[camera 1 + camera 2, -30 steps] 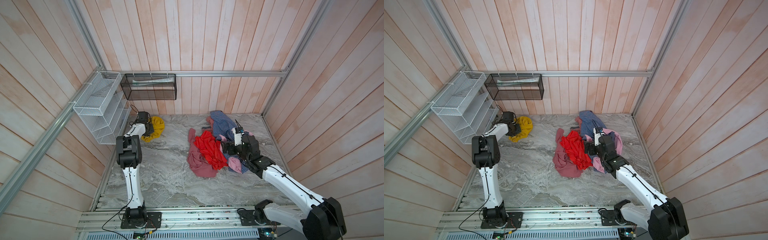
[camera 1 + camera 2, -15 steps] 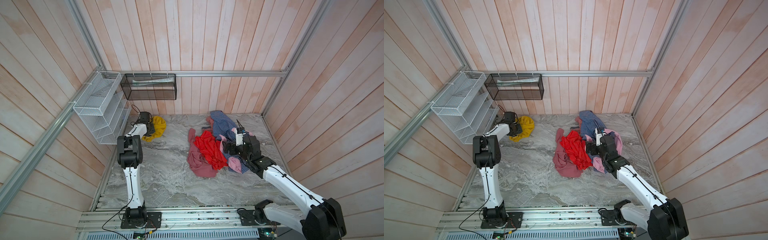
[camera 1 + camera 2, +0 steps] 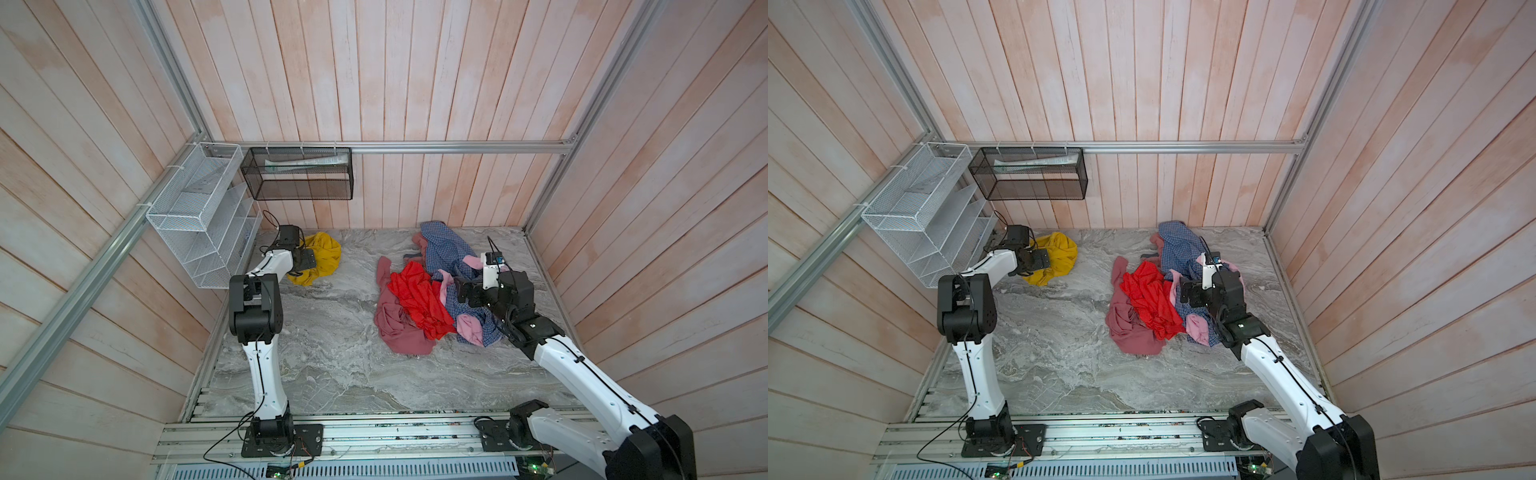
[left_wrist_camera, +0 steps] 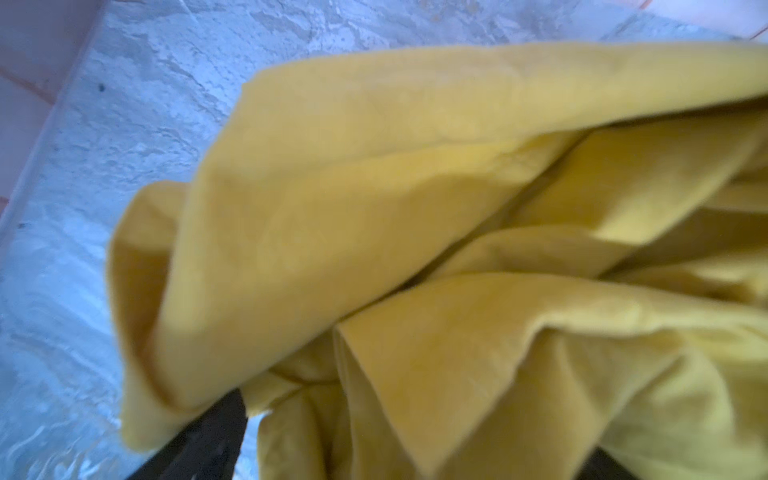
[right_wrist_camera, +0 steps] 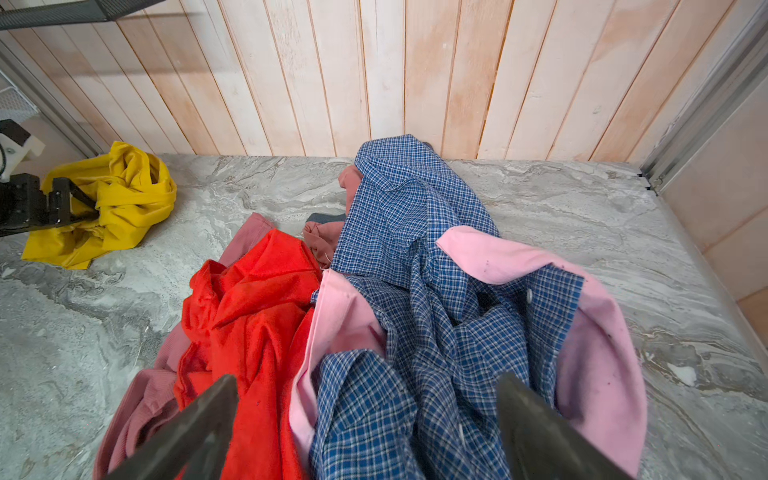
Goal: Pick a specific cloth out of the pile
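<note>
The mustard-yellow cloth (image 3: pixel 326 253) (image 3: pixel 1063 251) lies crumpled by itself in the far left corner, well apart from the pile (image 3: pixel 419 299) (image 3: pixel 1150 297). My left gripper (image 3: pixel 302 261) (image 3: pixel 1039 262) is down at the cloth's near-left side. In the left wrist view its dark fingers (image 4: pixel 199 436) stand wide apart, open, with yellow folds (image 4: pixel 374 208) lying between and over them. My right gripper (image 3: pixel 463 293) (image 5: pixel 365 399) hovers open over the pile, above blue-checked fabric (image 5: pixel 415 232), beside the red cloth (image 5: pixel 257 311) and the pink garment (image 5: pixel 598 353).
A white wire rack (image 3: pixel 199 216) hangs on the left wall close above the left gripper. A black mesh basket (image 3: pixel 299 178) is fixed to the back wall. A maroon garment (image 3: pixel 395 332) spreads at the pile's near left. Bare marble tabletop (image 3: pixel 332 353) lies between cloth and pile.
The left gripper's jaws have opened at the yellow cloth, which stays on the table in the corner. Neither arm has shifted much.
</note>
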### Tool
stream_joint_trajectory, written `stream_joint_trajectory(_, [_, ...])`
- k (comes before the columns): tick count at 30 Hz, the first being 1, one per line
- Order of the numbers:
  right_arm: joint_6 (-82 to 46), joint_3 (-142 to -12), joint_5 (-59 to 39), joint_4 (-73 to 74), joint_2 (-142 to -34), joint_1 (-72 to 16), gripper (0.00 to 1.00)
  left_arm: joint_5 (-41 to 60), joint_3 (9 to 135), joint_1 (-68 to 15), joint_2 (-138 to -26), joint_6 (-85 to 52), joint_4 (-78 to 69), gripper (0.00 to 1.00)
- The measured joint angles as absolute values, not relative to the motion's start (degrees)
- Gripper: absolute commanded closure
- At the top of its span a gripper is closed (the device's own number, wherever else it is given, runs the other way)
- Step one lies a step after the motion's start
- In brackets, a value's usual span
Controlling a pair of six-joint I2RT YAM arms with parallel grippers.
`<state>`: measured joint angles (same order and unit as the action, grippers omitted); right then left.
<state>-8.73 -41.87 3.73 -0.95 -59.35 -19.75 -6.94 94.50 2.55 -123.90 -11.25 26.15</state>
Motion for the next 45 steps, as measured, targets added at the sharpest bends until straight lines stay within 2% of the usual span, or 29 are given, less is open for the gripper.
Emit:
stream_joint_trajectory(14, [-5.2,-41.9,3.0,-2.8,-56.0,-15.8,0.02,-9.7,87.7,1.9,-112.7,-13.4,24.5,0.0])
stream_joint_trajectory(22, [-2.0,-36.8,4.2,1.2,-51.1,-12.6,0.02,-10.8,72.4,-1.8,-101.0,-15.3,17.7,0.0])
stream_joint_trajectory(28, [-0.8,-25.2,7.1,11.7,-47.3,-10.3,0.02,-11.1,57.3,-3.2,-88.9,-16.3,8.4,0.0])
stream_joint_trajectory(34, [-1.0,-13.8,11.2,27.5,-48.2,-9.1,0.02,-12.7,42.5,-5.7,-79.9,-15.8,-4.3,0.0])
stream_joint_trajectory(45, [-0.8,-4.2,13.4,52.4,-58.5,-3.6,0.02,-19.0,26.2,-8.2,-74.6,-9.9,-22.5,0.0])
